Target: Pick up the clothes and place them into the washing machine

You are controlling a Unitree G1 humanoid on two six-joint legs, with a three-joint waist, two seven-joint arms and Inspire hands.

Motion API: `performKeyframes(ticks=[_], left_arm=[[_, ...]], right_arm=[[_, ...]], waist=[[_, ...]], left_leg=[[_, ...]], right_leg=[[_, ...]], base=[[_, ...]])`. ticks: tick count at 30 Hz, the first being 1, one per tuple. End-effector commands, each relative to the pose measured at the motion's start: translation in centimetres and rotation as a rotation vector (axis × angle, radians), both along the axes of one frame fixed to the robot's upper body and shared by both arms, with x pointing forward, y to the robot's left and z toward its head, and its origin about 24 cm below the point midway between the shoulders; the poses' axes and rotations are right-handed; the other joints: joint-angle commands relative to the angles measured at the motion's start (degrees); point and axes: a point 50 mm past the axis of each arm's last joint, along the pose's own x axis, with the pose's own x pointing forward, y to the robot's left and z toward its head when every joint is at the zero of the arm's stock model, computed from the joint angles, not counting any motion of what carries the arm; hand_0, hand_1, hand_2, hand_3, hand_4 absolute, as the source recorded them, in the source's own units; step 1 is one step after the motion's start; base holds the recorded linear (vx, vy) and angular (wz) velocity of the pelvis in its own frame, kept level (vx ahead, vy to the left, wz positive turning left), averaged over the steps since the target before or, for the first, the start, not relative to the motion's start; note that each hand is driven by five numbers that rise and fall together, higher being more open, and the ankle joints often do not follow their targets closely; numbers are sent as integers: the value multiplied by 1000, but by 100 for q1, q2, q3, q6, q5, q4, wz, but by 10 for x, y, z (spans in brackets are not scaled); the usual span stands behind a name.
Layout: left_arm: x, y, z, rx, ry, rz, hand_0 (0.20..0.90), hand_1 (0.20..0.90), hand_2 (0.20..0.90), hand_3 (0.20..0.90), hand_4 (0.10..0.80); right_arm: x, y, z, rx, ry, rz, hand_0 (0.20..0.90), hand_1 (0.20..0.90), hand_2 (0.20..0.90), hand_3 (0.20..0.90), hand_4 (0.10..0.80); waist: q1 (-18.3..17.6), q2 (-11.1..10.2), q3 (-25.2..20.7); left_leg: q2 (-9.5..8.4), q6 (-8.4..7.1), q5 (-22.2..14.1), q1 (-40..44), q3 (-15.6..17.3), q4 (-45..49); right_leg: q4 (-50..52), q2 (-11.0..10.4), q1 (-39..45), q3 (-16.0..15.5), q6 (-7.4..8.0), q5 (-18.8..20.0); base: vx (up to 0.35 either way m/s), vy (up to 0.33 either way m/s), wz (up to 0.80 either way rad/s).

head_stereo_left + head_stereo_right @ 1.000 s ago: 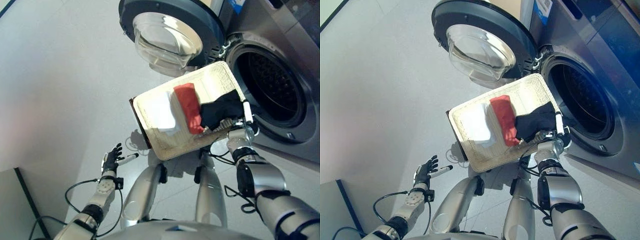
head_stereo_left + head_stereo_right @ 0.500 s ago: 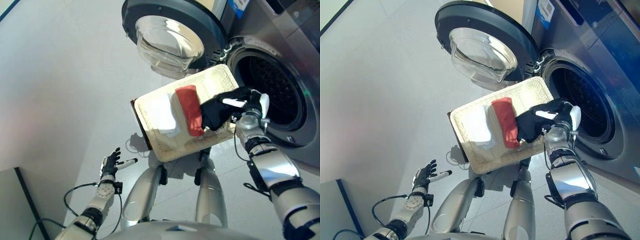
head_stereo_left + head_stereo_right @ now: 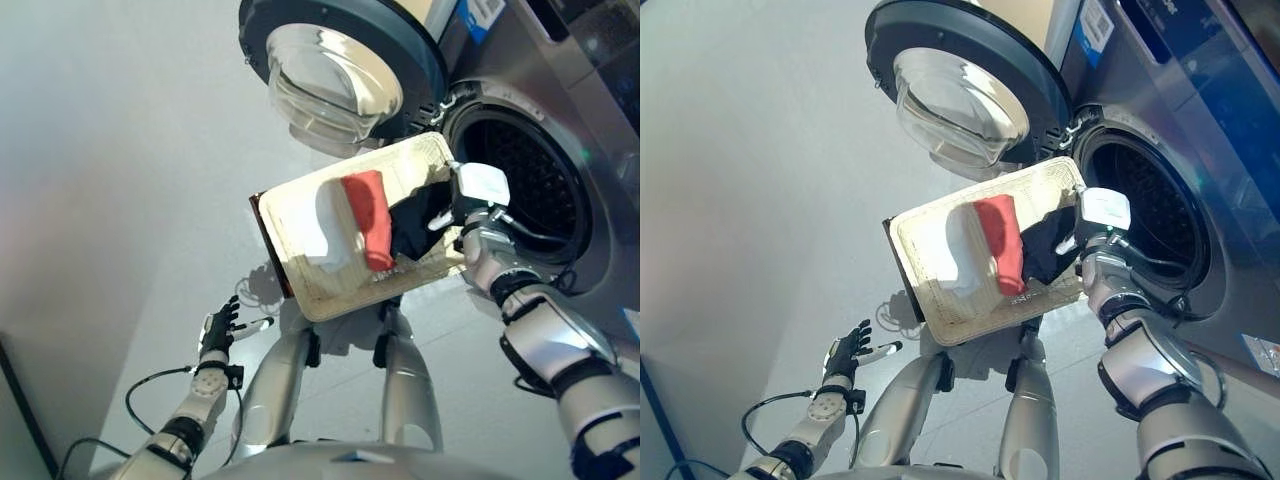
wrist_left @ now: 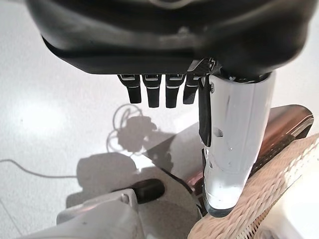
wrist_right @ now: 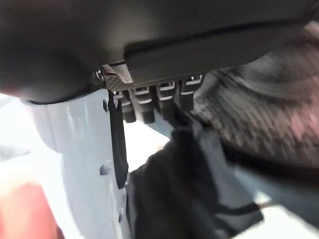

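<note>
Right robot hand raised at the tray's far right corner, just in front of the drum mouth, open over the black crumpled garment; in the right wrist view, dark fingers bent down into the black cloth with the white-covered thumb alongside, not pinching it. Black garment lying loose on the pale woven rectangular tray. On the tray beside the black garment, toward the tray's middle, a red folded cloth lying lengthwise, touching the black one. Next to the red cloth, farther from the drum, a white folded cloth, slightly apart from the red one. Tray set on a dark brown base showing along the tray's left edge.

Beyond the tray's right corner, the silver-grey front-loading washing machine with its dark round drum opening; nothing seen inside the drum. Round door with clear glass bowl swung wide, standing past the tray's far edge.

Left robot hand low over the pale grey floor, well apart from the tray's near corner, fingers relaxed and spread, holding nothing.
</note>
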Motion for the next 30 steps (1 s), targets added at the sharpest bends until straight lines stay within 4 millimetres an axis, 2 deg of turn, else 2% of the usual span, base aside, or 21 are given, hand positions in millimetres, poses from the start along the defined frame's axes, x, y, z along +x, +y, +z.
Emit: performKeyframes(ticks=[1,10,11,15,22,25,30], left_arm=[[-9,28,2,61,-9,54,900,900,900,900,800],[2,32,9,52,-47,95,900,900,900,900,800],[5,31,12,46,-67,96,900,900,900,900,800],[10,34,16,45,-86,113,900,900,900,900,800],[14,42,22,48,-118,158,900,900,900,900,800],[17,45,28,30,-151,179,900,900,900,900,800],[15,45,29,23,-161,179,900,900,900,900,800]], right_arm=[[10,-19,54,-288,-116,17,900,900,900,900,800],[20,-12,73,-334,-138,17,900,900,900,900,800],[22,-11,80,-335,-154,8,900,900,900,900,800],[23,-14,88,-318,-181,-16,900,900,900,900,800],[26,-15,100,-303,-209,-28,900,900,900,900,800],[23,-24,103,-302,-207,-56,900,900,900,900,800],[23,-24,103,-292,-205,-61,900,900,900,900,800]], waist=[[173,-98,25],[265,-289,258],[295,-305,303],[317,-317,412],[329,-183,466],[357,-80,468],[359,12,525]], left_leg=[[101,-546,-75,-413,-274,465],[153,-594,-38,-698,-377,604],[180,-642,-240,-747,-461,726],[197,-655,-333,-1046,-495,1074],[178,-565,-861,-1975,-522,2439],[173,-525,-1058,-2414,-563,2991],[157,-465,-1228,-2710,-561,3403]], right_leg=[[283,155,69,-85,-63,-184],[370,190,-153,-240,-110,-212],[481,232,-193,-236,-87,-401],[806,249,-455,-307,-145,-548],[2268,218,-1383,-335,-299,-1125],[3000,157,-1817,-333,-357,-1460],[3509,90,-2130,-311,-406,-1671]], base=[[-30,-38,6],[-23,-48,8],[55,-83,8],[-9,-56,14],[-40,10,15],[-40,-6,10],[-5,10,5]])
